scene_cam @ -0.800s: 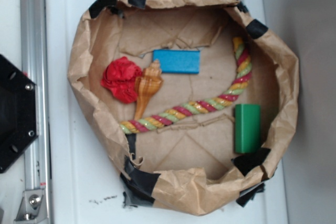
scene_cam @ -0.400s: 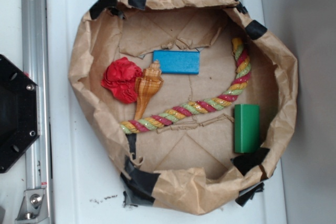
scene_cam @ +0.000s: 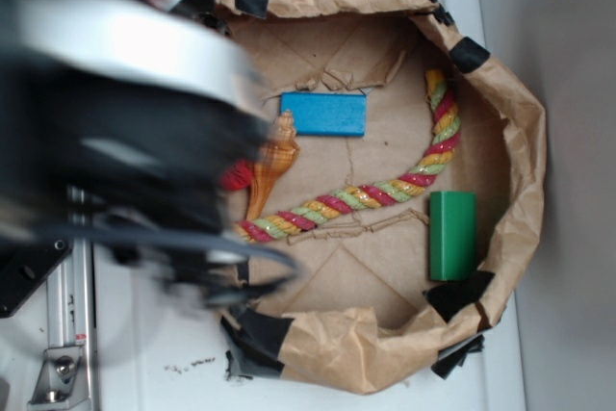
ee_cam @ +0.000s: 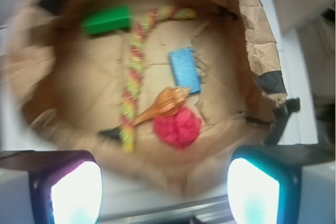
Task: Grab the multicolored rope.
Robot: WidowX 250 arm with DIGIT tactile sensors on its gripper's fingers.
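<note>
The multicolored rope (scene_cam: 366,196) lies flat on the floor of the paper-lined basket (scene_cam: 520,132), untouched. In the exterior view it runs from lower centre-left up in a curve to the upper right; in the wrist view it (ee_cam: 134,72) runs from the top centre down toward the lower left. Nothing rests on top of it, so most of its length is open to a grasp from above.

Neighbouring items — the seashell (scene_cam: 272,166) lies with its narrow tip touching or just beside the rope's lower-left end, and the red cloth ball (ee_cam: 177,124) lies against the shell. The blue block (scene_cam: 323,114) sits apart, above the rope's middle. The green block (scene_cam: 452,235) stands just below the rope's bend at the right.

The gripper (ee_cam: 160,182) is released: its two pads (ee_cam: 73,195) stand wide apart at the bottom of the wrist view, well above the basket rim and holding nothing. The arm shows in the exterior view only as a blurred mass at the left.

Judgement: the approach is at an early stage. The mid-section, clear of shell and blocks, appears the safest grasp point.
</note>
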